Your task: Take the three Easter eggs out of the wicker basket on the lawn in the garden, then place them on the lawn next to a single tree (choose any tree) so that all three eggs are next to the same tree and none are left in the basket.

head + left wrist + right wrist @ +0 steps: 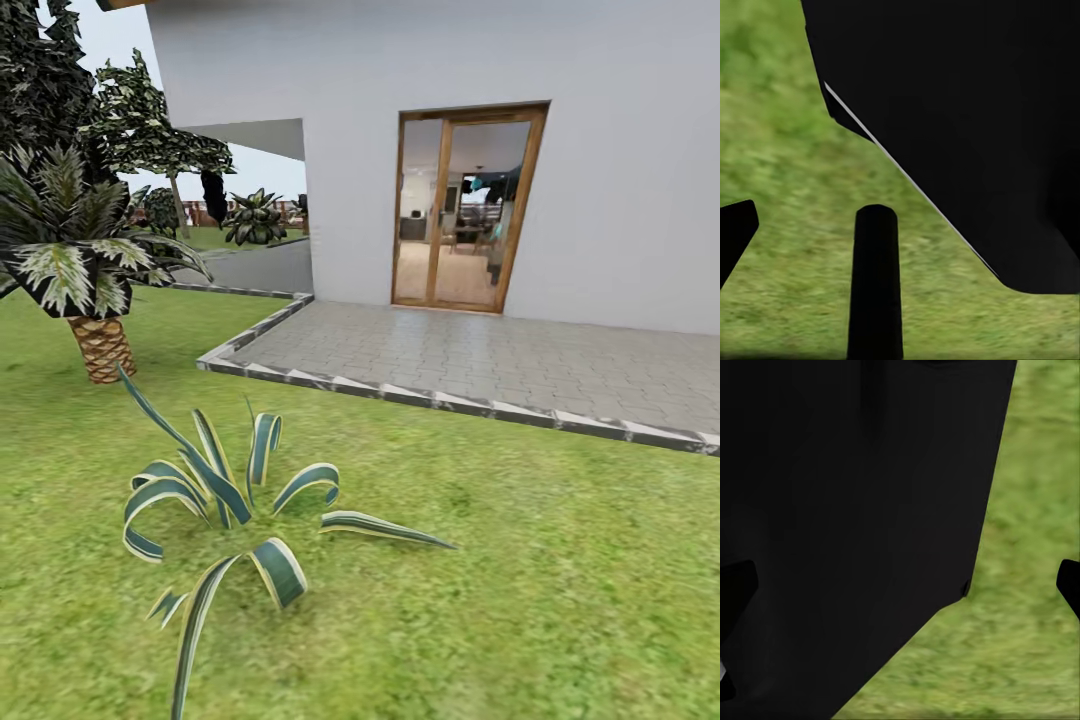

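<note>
Looks like the robot is only on its way: the head view has just lawn, a striped-leaf plant up close, a small palm on the left, and a paved patio by the white house further off. Basket and eggs are somewhere out of frame, so everything's probably left to do. Left gripper hangs apart over grass, holding nothing; right gripper looks spread and empty too.

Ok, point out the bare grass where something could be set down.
Free: the lawn right of the striped plant, up to the paved terrace curb, and the grass between that plant and the palm. Crowded: around the striped plant's spreading leaves.
</note>
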### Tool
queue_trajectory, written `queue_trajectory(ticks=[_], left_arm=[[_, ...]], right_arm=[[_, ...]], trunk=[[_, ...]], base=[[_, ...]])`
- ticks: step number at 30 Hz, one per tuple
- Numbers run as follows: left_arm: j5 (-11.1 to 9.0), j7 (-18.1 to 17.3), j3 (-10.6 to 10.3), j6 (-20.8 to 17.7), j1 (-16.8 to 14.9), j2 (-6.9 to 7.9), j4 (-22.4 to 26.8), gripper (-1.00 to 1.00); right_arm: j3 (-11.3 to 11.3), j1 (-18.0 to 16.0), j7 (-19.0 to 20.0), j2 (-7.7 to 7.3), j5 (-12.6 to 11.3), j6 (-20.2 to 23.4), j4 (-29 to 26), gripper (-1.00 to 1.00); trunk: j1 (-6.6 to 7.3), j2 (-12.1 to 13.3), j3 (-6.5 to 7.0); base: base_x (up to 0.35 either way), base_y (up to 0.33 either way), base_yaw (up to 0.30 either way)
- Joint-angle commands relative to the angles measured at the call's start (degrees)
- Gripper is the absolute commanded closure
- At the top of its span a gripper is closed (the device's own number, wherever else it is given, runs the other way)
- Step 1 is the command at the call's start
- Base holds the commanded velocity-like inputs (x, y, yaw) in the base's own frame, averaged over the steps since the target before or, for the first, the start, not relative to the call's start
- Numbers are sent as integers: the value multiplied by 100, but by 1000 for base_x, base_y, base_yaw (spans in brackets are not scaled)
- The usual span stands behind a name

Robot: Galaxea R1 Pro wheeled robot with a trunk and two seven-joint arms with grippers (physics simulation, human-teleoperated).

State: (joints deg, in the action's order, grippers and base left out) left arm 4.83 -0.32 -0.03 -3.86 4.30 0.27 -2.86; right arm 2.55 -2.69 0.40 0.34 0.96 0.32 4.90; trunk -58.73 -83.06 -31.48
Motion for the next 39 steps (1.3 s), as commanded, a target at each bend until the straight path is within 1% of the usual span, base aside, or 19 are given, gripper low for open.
queue_trajectory(ticks=[1, 28, 35, 39], left_arm=[[52, 1, 3, -14, 0, 0, 10, -100], [53, 6, 3, -2, 0, -1, 14, -100], [55, 6, 3, -9, 0, 2, 14, -100], [54, 11, 3, -5, 0, 0, 14, -100]], right_arm=[[26, -5, 4, 1, 10, 3, 11, -100], [26, -4, 4, 1, 10, 7, 11, -100], [26, -7, 4, 1, 10, 4, 11, -100], [26, -8, 4, 1, 10, 5, 11, -100]], trunk=[[0, -2, -4], [0, -2, -4], [0, -2, -4], [0, -2, -4]], base=[[0, 25, 0], [0, 2, 0], [0, 176, 0], [0, 70, 0]])
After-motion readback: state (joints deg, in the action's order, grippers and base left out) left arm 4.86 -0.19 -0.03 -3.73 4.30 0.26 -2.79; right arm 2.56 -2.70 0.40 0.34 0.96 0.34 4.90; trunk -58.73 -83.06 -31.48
